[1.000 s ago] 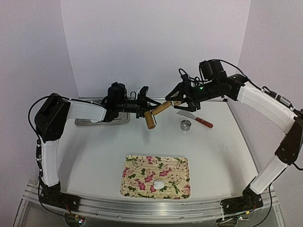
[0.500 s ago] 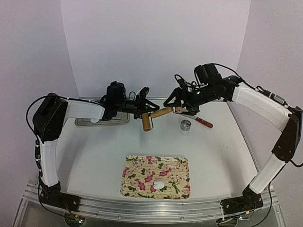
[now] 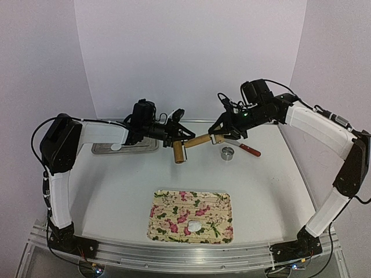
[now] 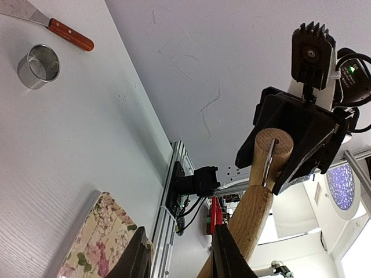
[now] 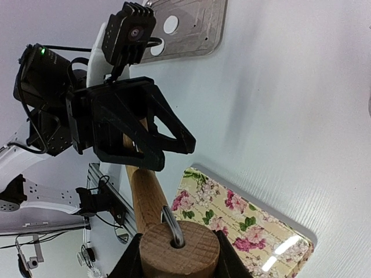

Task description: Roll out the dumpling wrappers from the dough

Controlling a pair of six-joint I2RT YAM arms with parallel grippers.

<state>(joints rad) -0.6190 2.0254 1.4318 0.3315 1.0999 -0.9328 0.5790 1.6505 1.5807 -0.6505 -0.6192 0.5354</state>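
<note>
A wooden rolling pin [image 3: 191,143] hangs in the air above the table's back, held at both ends. My left gripper [image 3: 177,134] is shut on its thick end. In the left wrist view the wood [image 4: 246,214] runs up past my right finger. My right gripper [image 3: 218,134] is shut on the far handle [image 5: 178,246], whose end face carries a metal loop. A small white lump of dough [image 3: 195,225] lies on the floral mat [image 3: 168,209]. Two flat white discs, the dumpling wrappers [image 5: 171,24], rest on a metal tray [image 5: 197,35] behind the left arm.
A metal ring cutter [image 3: 227,153] stands on the table under the right gripper, with a red-handled scraper [image 3: 246,149] just behind it. The metal tray [image 3: 139,146] sits at the back left. The floral mat lies near the front edge, between the arm bases.
My right gripper has come down and left onto the pin's free handle and shut on it. The left gripper kept its hold, and the pin sank a little.
</note>
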